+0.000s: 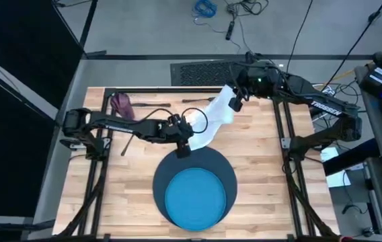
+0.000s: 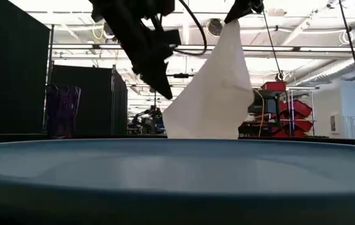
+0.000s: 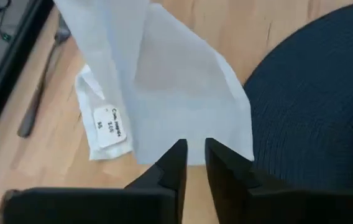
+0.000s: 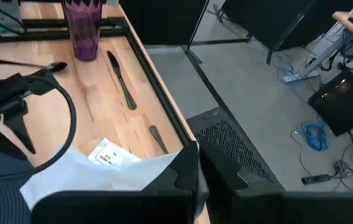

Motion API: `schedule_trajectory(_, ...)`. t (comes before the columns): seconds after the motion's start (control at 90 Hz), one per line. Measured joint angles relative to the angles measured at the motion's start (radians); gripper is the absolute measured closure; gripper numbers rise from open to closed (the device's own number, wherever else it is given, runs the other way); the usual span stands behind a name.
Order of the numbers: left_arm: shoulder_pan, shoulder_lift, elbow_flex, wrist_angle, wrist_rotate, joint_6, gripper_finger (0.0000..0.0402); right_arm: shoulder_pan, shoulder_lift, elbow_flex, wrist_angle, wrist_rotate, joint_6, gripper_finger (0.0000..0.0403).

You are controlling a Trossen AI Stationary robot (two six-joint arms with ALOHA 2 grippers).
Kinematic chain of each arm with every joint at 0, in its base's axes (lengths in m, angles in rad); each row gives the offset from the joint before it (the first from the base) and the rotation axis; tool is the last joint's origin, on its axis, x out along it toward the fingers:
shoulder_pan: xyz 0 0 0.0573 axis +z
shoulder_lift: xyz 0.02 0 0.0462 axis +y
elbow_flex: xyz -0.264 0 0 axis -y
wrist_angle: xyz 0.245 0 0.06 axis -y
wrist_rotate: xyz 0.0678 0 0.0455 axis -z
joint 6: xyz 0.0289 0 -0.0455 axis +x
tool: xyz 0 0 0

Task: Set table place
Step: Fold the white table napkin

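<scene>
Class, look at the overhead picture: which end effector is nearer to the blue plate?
Left. The left end effector hovers at the mat's far edge, just beyond the blue plate. The right end effector is up near the table's far side.

Low view: plate fills the near foreground, blurred, cut off at left, right and bottom edges; it hides the table top and the napkin's lower edge. Both arms cut off at the top edge there. High view: cutlery along the far table edge too small to tell apart; mat mostly covered by the plate. Left wrist view: napkin tag text unreadable; a utensil runs partly under the napkin, type unclear. Right wrist view: fork or spoon handle disappears under the napkin.
</scene>
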Motion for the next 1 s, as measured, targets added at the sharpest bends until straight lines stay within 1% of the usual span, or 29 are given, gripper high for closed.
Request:
schedule_trajectory(0.044,0.001,0.009,0.0,0.003,-0.005,0.0,0.0327,0.0,0.0,0.0,0.0,0.0,0.0,0.0403)
schedule_trajectory(0.1,0.003,0.014,0.0,0.025,-0.038,0.001,0.0311,0.0,0.0,0.0,0.0,0.0,-0.004,0.0403)
schedule_trajectory(0.256,0.004,0.014,0.0,0.063,-0.243,0.006,0.0273,-0.01,0.0,0.0,-0.011,0.0,-0.015,0.0403)
schedule_trajectory(0.311,0.005,0.014,0.0,0.086,-0.294,0.006,0.0264,-0.019,0.0,0.0,-0.017,0.0,-0.019,0.0403)
schedule_trajectory(0.367,0.005,0.014,0.0,0.105,-0.316,0.005,0.0258,-0.03,0.0,0.0,-0.025,-0.002,-0.02,0.0403)
schedule_trajectory(0.444,0.008,0.014,0.0,0.117,-0.312,0.002,0.0253,-0.046,0.0,0.0,-0.033,-0.003,-0.022,0.0403)
schedule_trajectory(0.556,0.019,0.026,0.001,0.128,-0.251,-0.001,0.0247,-0.063,0.0,0.0,-0.036,-0.008,-0.029,0.0403)
schedule_trajectory(0.689,0.031,0.031,0.001,0.152,-0.2,0.002,0.0235,-0.068,0.0,0.0,-0.034,-0.009,-0.037,0.0403)
schedule_trajectory(0.844,0.053,0.048,0.002,0.173,-0.189,0.001,0.0217,-0.068,0.0,0.0,-0.03,-0.051,-0.044,0.0403)
schedule_trajectory(0.911,0.061,0.061,0.003,0.198,-0.185,-0.002,0.0211,-0.068,0.0,0.0,-0.029,-0.054,-0.054,0.0403)
schedule_trajectory(1.0,0.062,0.07,0.002,0.188,-0.173,-0.002,0.0205,-0.068,0.0,0.0,-0.024,-0.054,-0.06,0.0403)
